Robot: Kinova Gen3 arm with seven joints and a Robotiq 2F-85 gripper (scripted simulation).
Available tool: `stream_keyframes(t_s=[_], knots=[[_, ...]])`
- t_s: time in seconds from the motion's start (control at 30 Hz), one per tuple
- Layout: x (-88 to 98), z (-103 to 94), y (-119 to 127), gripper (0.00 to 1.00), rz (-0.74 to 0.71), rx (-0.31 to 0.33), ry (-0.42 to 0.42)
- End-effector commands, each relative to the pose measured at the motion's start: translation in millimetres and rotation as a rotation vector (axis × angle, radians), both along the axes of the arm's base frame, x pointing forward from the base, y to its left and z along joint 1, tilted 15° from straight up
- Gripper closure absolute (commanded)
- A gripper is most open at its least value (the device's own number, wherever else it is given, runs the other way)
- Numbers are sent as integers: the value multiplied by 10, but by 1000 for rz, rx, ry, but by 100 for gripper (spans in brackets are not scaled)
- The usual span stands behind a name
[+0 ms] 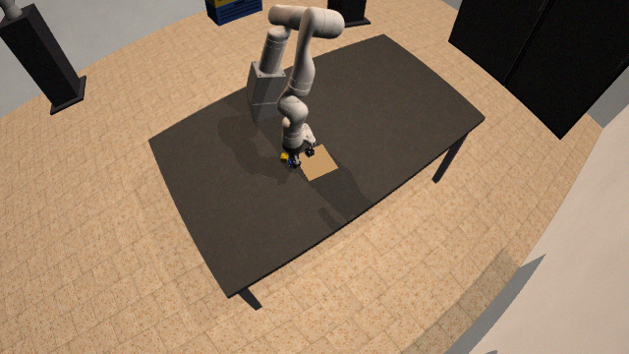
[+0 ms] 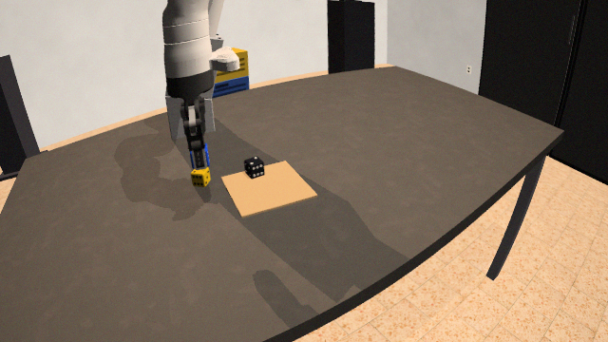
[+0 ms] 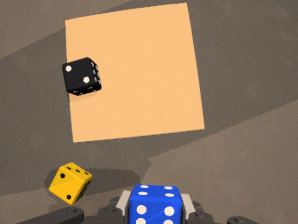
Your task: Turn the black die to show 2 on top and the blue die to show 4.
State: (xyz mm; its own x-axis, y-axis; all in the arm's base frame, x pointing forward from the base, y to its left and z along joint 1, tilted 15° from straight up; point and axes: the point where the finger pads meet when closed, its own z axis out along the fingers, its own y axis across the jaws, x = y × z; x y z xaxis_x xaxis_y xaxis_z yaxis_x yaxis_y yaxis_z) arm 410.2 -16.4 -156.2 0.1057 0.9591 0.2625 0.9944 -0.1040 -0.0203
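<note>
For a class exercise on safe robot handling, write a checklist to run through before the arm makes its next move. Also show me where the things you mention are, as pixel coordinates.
1. Blue die (image 2: 207, 156) (image 3: 155, 204) held between the gripper's (image 2: 199, 166) (image 3: 156, 210) fingers: ok.
2. Black die (image 1: 310, 151) (image 2: 255, 167) (image 3: 81, 76) showing 2 on top: ok.
3. Blue die on the mat (image 1: 319, 164) (image 2: 271, 192) (image 3: 137, 75): not ok, it is off to one side.
4. Yellow die (image 1: 284, 157) (image 2: 200, 177) (image 3: 70, 183) clear of the mat: ok.
5. Yellow die showing its starting number: cannot tell, the start is not shown.
</note>
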Motion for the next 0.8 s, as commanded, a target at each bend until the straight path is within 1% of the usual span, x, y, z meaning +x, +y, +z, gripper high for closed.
stream_keyframes(t_s=[0.0,0.33,0.4,0.47,0.53,0.6,0.67,0.7,0.77], knots=[[78,112,3,74,6,-3,-19],[78,128,1,74,6,-3,-19],[88,137,55,74,7,-3,-21],[114,166,221,74,9,-2,-25],[114,166,221,74,9,-2,-25],[139,217,514,74,15,-1,-32],[132,289,909,74,23,0,-39],[132,289,909,74,23,0,-39],[68,374,1350,74,33,2,-43]])
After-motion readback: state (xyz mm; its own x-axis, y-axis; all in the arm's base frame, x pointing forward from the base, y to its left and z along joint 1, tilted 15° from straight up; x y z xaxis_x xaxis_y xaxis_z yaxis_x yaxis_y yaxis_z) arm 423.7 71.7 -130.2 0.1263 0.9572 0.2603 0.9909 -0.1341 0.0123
